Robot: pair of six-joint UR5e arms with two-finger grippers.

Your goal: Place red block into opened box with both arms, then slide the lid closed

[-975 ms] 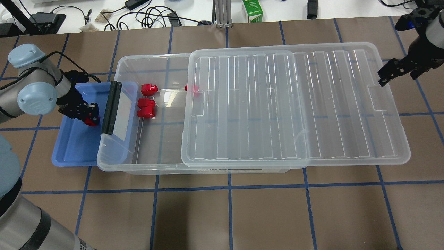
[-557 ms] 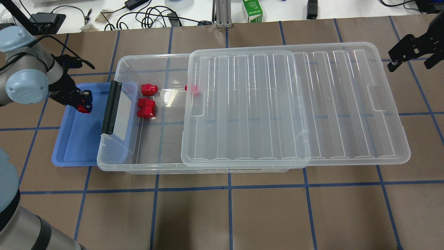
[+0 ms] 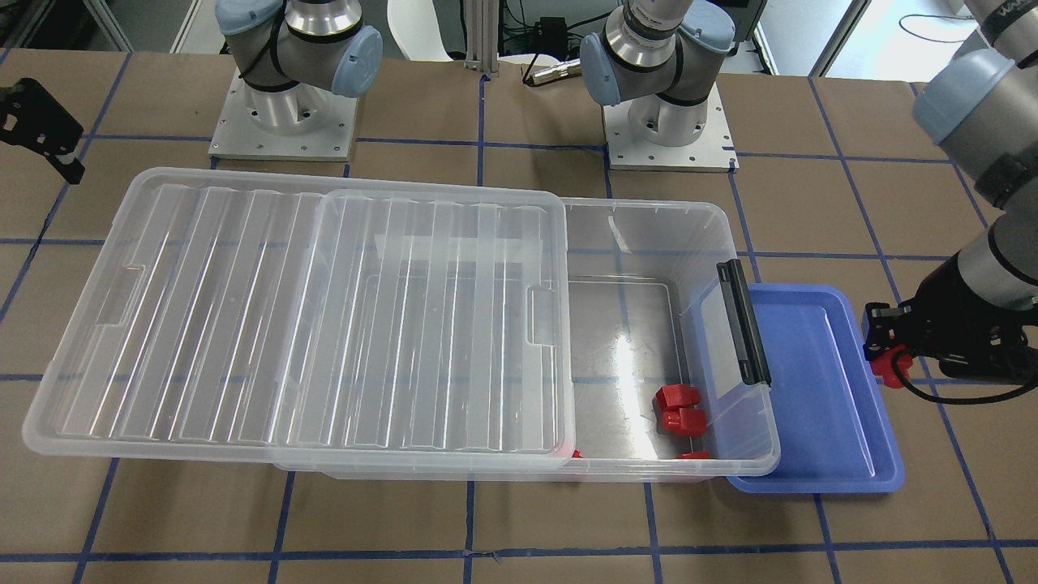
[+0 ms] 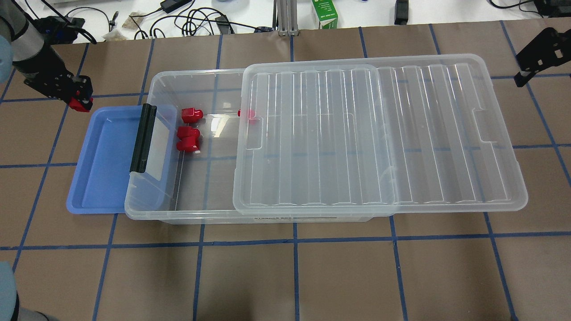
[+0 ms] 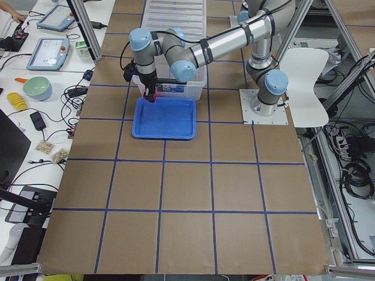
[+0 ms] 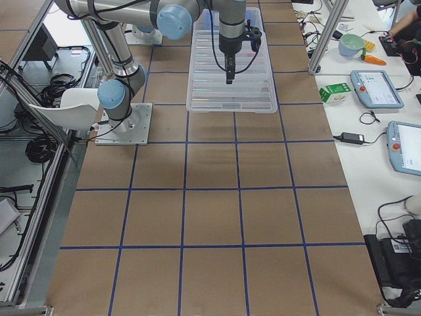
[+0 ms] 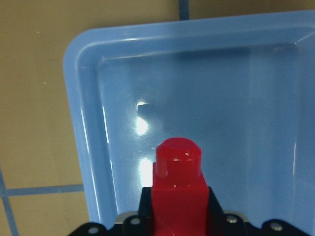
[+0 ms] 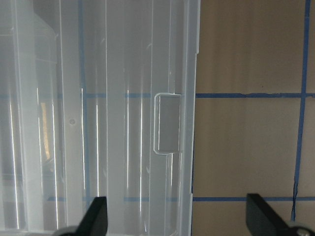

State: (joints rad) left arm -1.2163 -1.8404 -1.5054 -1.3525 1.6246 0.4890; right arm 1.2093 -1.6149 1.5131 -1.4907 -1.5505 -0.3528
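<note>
Over brown table paper [image 4: 294, 276], left end effector [image 4: 76, 98] clamping red block [image 4: 80, 105] has risen above blue tray [image 4: 105, 178]; right end effector [image 8: 179, 219] open.

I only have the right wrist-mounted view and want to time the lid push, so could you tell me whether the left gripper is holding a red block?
Observer: Yes, the left gripper is shut on a red block, with its stub end pointing away from the wrist camera.
Operator: Thank you. Is it over the box?
Observer: No, it hangs by a corner of the blue tray, outside the box.
Operator: Is the box open enough for a drop?
Observer: The lid leaves the end by the black handle uncovered, and other red blocks lie there.
</note>
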